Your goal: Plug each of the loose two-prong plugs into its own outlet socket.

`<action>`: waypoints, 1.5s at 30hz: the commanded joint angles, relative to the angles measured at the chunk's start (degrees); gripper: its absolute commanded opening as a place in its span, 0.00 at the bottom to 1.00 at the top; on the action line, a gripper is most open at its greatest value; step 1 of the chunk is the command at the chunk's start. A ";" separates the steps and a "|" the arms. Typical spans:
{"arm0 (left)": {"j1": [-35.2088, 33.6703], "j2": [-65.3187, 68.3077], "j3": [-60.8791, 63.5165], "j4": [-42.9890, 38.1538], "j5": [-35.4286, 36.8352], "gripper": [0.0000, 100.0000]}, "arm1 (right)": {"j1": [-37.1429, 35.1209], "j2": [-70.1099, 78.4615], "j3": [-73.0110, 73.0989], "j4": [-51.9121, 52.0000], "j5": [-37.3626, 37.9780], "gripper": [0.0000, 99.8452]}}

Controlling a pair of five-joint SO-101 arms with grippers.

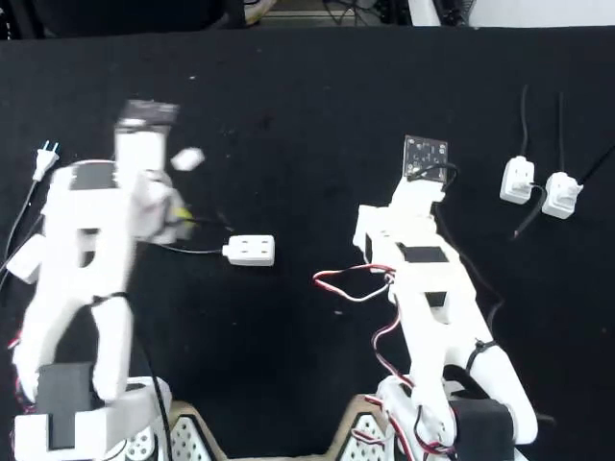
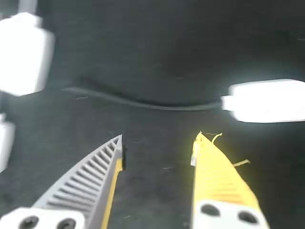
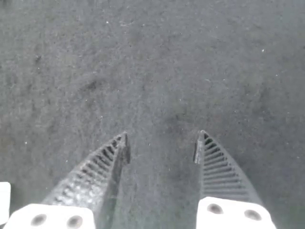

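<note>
Presently the fingers of the left gripper (image 2: 159, 138) are held apart above the black table (image 1: 307, 96), near its left edge, with the white outlet socket (image 1: 250, 250) just beside. Those of the right gripper (image 3: 163, 135) are likewise spread. A two-prong plug (image 1: 43, 158) is laid at the left edge.

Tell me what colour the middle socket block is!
White; the socket block shows best in the high view.
</note>
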 commanded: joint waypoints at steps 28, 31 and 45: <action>-38.20 16.18 -11.21 -24.70 -27.60 0.24 | -2.46 -2.24 -1.36 -0.70 -0.62 0.21; -38.46 23.74 -18.68 -19.52 -27.60 0.24 | -2.46 -2.24 -1.36 -0.88 -0.62 0.21; -36.62 47.30 -49.10 -6.95 -27.60 0.24 | -2.46 -2.24 -1.45 -0.88 -0.53 0.21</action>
